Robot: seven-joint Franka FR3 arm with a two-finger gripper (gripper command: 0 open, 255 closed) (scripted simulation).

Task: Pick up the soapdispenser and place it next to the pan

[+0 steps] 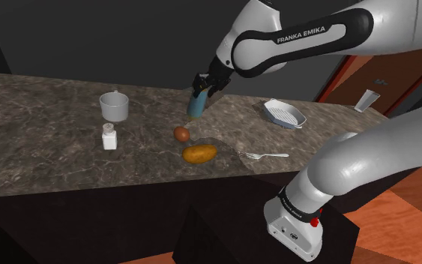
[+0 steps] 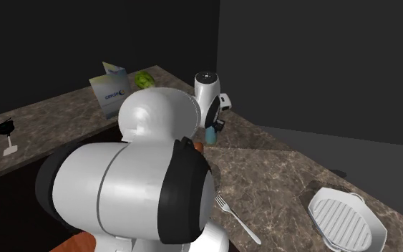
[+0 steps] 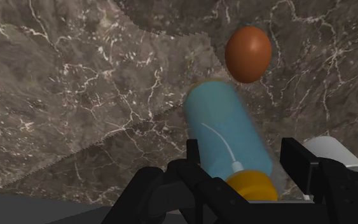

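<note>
The soap dispenser (image 1: 197, 104) is a light blue bottle with an orange cap. It hangs tilted above the marble counter, clear of the surface. My black gripper (image 1: 204, 85) is shut on it near the cap end. In the wrist view the fingers (image 3: 194, 158) clasp the dispenser (image 3: 225, 130) from both sides, and my gripper (image 3: 244, 162) points down at the counter. The pan (image 1: 284, 114) is a white ribbed dish, toward the shoulder view's right, well apart from the dispenser. The second exterior view has the pan (image 2: 346, 218) at lower right and the dispenser (image 2: 211, 134) past the arm.
Below the dispenser lie a brown egg (image 1: 181, 133) and a potato (image 1: 199, 154). A fork (image 1: 265, 155) lies near the counter's front edge. A white pot (image 1: 114, 105) and a small shaker (image 1: 109, 136) stand to the shoulder view's left. A glass (image 1: 366, 100) stands far right.
</note>
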